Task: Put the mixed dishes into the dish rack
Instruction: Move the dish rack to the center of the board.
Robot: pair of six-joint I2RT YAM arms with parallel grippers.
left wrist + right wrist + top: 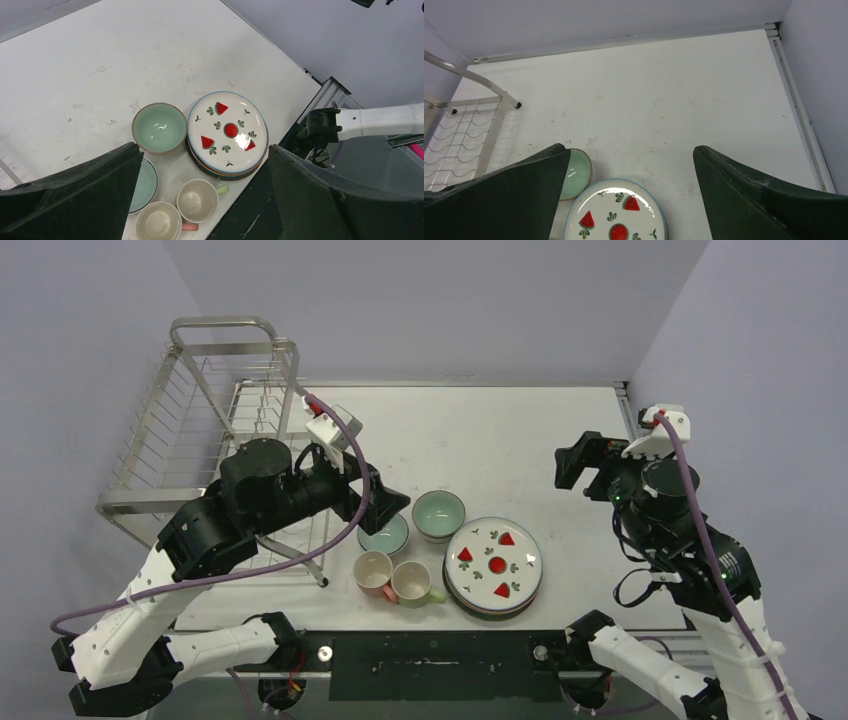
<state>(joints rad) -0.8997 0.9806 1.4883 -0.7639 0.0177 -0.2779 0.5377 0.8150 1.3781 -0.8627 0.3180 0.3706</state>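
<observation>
First pick, I judge: the partly hidden rack (200, 410) seems empty, dishes (493, 565) sit at its 4 o'clock, left gripper (382, 502) and right gripper (583, 462) both gape unladen, so next I lower the left onto a bowl (439, 515).

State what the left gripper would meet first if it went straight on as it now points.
Probably the watermelon plate, near its edge beside the green bowl; depth is unclear.

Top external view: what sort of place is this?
Probably a lab test cell staged for dish loading, not a real kitchen: plain walls box in a white table holding a steel dish rack and stacked plates.
</observation>
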